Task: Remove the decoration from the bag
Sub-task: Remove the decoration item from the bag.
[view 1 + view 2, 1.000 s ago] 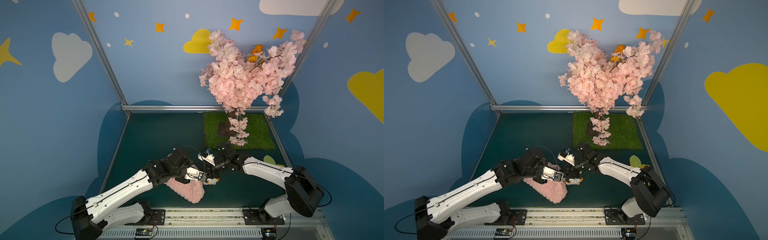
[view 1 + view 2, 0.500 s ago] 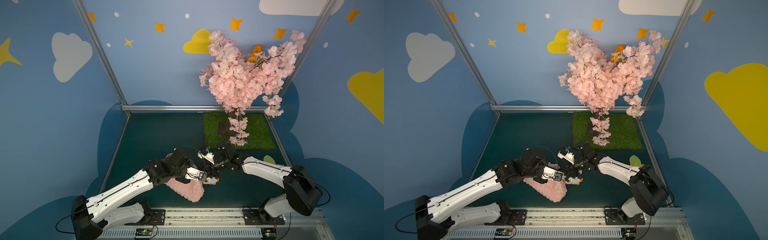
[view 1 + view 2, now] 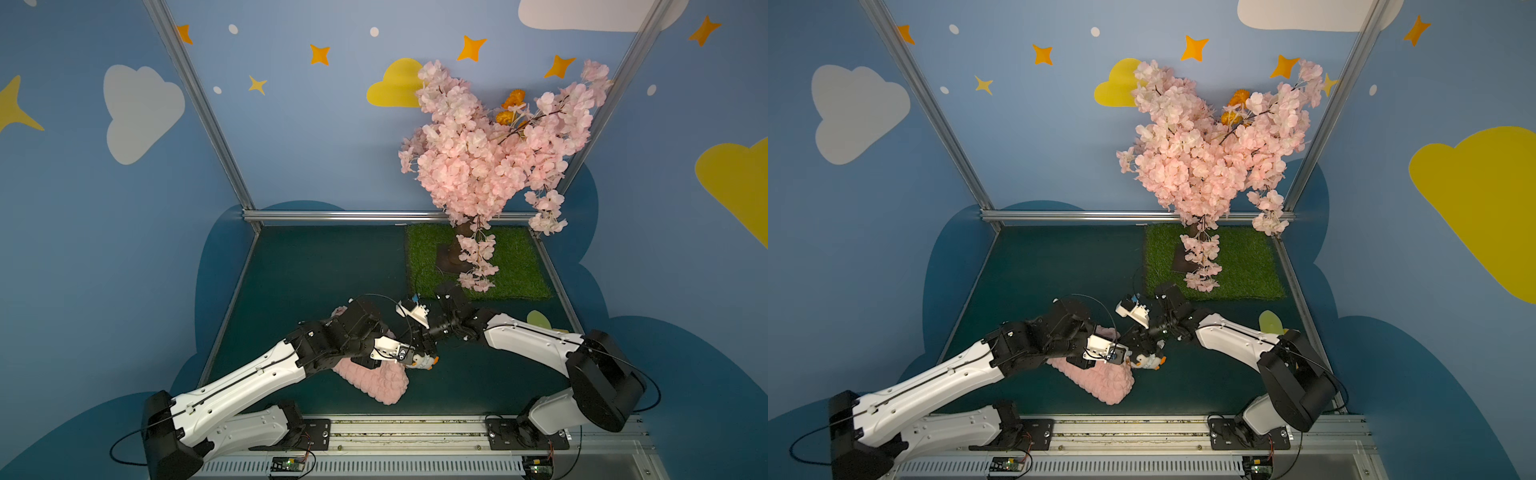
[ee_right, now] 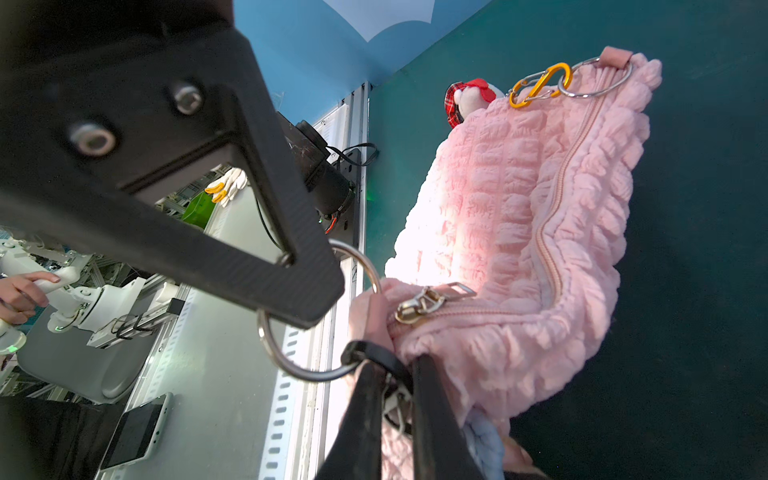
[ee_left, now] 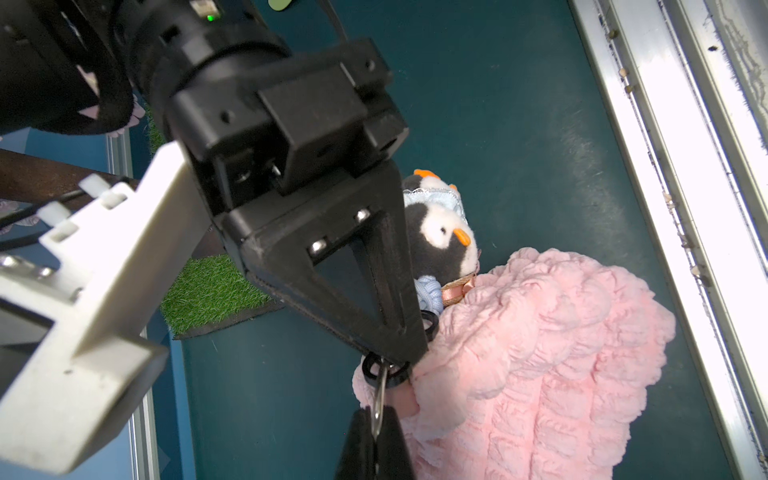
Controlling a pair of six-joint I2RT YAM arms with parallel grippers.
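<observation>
At the table front, the silver ring of the bag is clamped by the left gripper, and the black clasp of the penguin decoration, hooked there, is pinched alongside by the narrowed right gripper.

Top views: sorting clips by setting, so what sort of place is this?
Probably a staged robot test booth: cloud-painted blue walls, a fake blossom tree on turf, two arms mounted on a rail.

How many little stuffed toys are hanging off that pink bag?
2. A penguin at one end of the bag, and a toy in red tartan at the opposite end, by the orange clip. More may hide underneath.
</observation>
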